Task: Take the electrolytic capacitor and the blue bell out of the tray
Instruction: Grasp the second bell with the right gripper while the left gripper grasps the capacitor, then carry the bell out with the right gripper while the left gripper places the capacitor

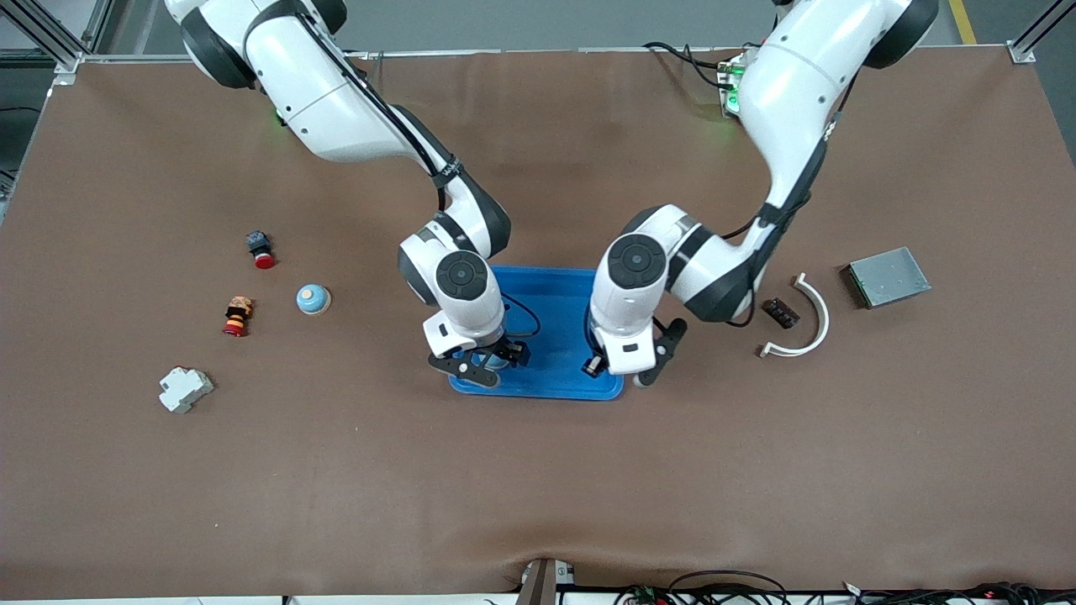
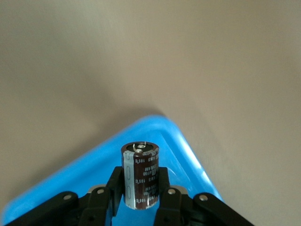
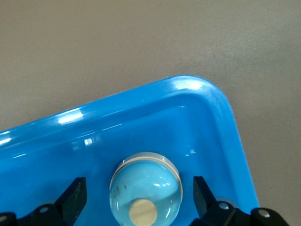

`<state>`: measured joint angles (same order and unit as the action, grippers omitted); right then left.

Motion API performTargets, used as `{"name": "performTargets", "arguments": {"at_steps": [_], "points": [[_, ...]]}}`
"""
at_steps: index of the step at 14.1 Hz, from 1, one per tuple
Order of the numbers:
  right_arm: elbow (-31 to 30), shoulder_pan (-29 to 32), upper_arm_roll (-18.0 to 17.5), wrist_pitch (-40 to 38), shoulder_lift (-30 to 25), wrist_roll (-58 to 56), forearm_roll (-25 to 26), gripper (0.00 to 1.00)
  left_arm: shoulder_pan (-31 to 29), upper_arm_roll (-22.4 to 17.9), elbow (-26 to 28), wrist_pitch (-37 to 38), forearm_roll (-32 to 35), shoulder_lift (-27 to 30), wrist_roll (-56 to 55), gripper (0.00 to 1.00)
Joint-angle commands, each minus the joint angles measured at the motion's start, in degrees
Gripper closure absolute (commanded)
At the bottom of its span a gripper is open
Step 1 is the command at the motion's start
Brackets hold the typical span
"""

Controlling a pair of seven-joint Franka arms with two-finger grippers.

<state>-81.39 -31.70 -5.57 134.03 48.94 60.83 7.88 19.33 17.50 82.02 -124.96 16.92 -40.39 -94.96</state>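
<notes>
A blue tray [image 1: 551,290] lies mid-table. My left gripper [image 1: 623,372] hangs over the tray's near corner toward the left arm's end. In the left wrist view the gripper [image 2: 140,187] is shut on a dark brown capacitor [image 2: 140,173], held upright above that tray corner [image 2: 181,146]. My right gripper [image 1: 485,362] is low over the tray's other near corner. In the right wrist view the gripper [image 3: 139,189] is open, and a light blue bell [image 3: 146,188] sits in the tray [image 3: 141,117] between the fingers [image 3: 75,194], which do not touch it.
Toward the right arm's end lie a second light blue bell [image 1: 313,299], a red-capped button [image 1: 261,249], an orange and red button [image 1: 238,316] and a white breaker [image 1: 185,389]. Toward the left arm's end lie a white curved piece [image 1: 809,323], a small dark board [image 1: 780,313] and a grey box [image 1: 888,276].
</notes>
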Motion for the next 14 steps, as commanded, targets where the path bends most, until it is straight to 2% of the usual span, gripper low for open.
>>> {"name": "performTargets", "arguments": {"at_steps": [1, 5, 8, 10, 12, 14], "points": [[2.2, -0.8, 0.1, -0.4, 1.2, 1.8, 1.5, 0.0, -6.3, 0.5, 5.2, 1.9, 0.3, 5.2, 8.3, 1.0], [2.1, -1.3, 0.1, -0.4, 1.7, 1.6, 2.2, 0.0, -16.1, 1.6, 8.3, 7.4, -0.4, 7.7, 21.7, 1.0], [2.1, -1.2, 0.1, -0.5, 1.7, 1.0, 3.0, 0.0, -23.9, 1.6, 13.2, 7.5, 0.2, 9.4, 33.1, 1.0], [2.0, -0.9, 0.1, -0.5, 1.8, 0.9, 4.4, 0.0, -27.7, 1.5, 13.7, 7.3, 1.7, 8.6, 38.1, 1.0], [2.0, -0.9, 0.1, -0.6, 1.8, 0.7, 5.3, 0.22, -31.3, 1.5, 14.0, 6.1, 4.7, 7.1, 41.8, 1.0], [2.1, -0.9, 0.1, -0.6, 1.8, 0.6, 5.3, 0.48, -34.4, 1.5, 13.8, 3.4, 6.9, 4.4, 44.5, 1.0]]}}
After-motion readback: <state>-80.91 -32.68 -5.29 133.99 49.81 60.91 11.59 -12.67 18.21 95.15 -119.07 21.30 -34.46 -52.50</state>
